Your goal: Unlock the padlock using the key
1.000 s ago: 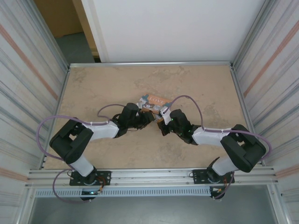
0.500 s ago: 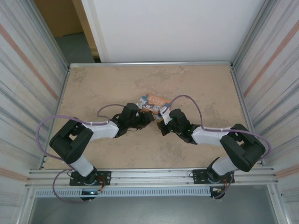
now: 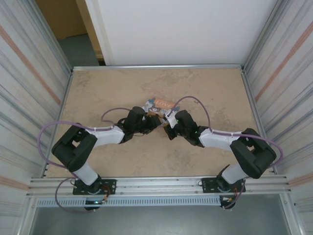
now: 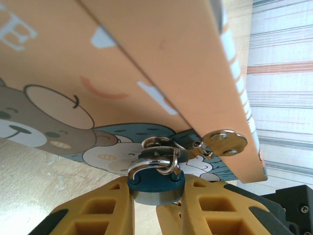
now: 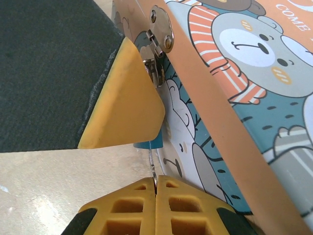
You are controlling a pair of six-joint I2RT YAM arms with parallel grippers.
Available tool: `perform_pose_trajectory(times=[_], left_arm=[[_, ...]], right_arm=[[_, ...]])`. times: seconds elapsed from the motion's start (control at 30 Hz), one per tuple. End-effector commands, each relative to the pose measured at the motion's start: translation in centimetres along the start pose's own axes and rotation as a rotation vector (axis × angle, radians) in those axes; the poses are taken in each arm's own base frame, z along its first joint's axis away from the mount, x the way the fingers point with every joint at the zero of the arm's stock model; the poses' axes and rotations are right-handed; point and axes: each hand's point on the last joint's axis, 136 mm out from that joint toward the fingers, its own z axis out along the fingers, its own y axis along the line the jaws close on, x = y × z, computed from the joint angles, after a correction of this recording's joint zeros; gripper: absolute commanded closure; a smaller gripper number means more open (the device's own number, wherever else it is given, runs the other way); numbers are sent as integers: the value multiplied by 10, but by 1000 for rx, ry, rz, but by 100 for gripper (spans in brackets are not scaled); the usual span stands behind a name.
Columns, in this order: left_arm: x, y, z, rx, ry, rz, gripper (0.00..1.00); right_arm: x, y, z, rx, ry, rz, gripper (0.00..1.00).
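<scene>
Clamping the tiny teal, silver-shackled padlock (image 4: 155, 183), the left end effector (image 4: 156, 192) sits against the orange printed box (image 4: 122, 63). The right end effector (image 5: 155, 188) pinches a thin silver key (image 5: 152, 166). Bare beige counter (image 3: 107, 93) spreads wide around them.

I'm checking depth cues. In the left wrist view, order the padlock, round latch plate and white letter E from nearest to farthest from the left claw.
1. padlock, gripped in the left claw.
2. round latch plate, upper right.
3. white letter E, top left.
</scene>
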Motion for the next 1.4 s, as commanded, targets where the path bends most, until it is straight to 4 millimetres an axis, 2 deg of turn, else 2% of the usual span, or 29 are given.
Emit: perform_pose_trajectory(times=[0.0,0.23,0.4,0.6,0.73,1.03,1.17,1.37], left_arm=[[46,-24,-6,73,207,53,76],[48,-26,-8,74,218,54,76],[49,-25,-7,72,222,53,76],[49,-25,-5,78,224,51,76],[50,-25,-5,78,230,54,76],[53,-17,-5,64,233,50,76],[52,-16,-3,68,227,44,76],[54,-8,2,65,228,29,76]], right_arm=[[-96,10,-14,-20,-295,-109,100],[-96,3,-16,-11,-310,-98,100],[-95,12,-16,-140,-307,-18,100],[-89,24,-5,-238,-263,53,100],[-88,19,-2,-215,-269,57,100],[-99,12,-8,-175,-299,36,100],[-89,10,-5,-164,-276,52,100],[-61,10,5,-147,-207,82,100]])
